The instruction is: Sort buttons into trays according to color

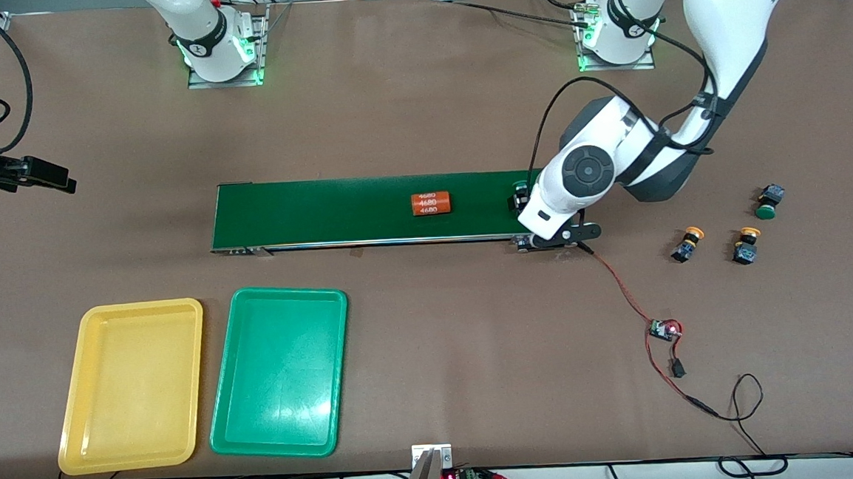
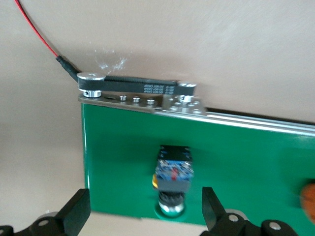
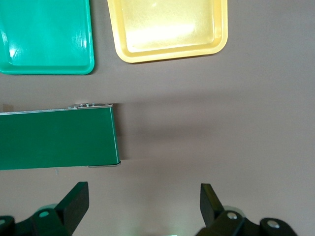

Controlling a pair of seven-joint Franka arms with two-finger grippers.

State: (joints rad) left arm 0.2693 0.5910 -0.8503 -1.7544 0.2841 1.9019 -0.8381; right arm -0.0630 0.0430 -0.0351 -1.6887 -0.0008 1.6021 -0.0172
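Note:
My left gripper is open over the belt's end nearest the left arm. A green-capped button lies on the belt between its fingers, untouched; it also shows in the front view beside the left hand. On the table toward the left arm's end lie a second green button and two yellow-orange buttons. The yellow tray and the green tray sit side by side near the front camera, both empty. My right gripper is open and empty, over bare table off the belt's other end.
The long dark green belt carries an orange "4680" cylinder. A red wire runs from the belt's drive pulley to a small circuit board and on along the table.

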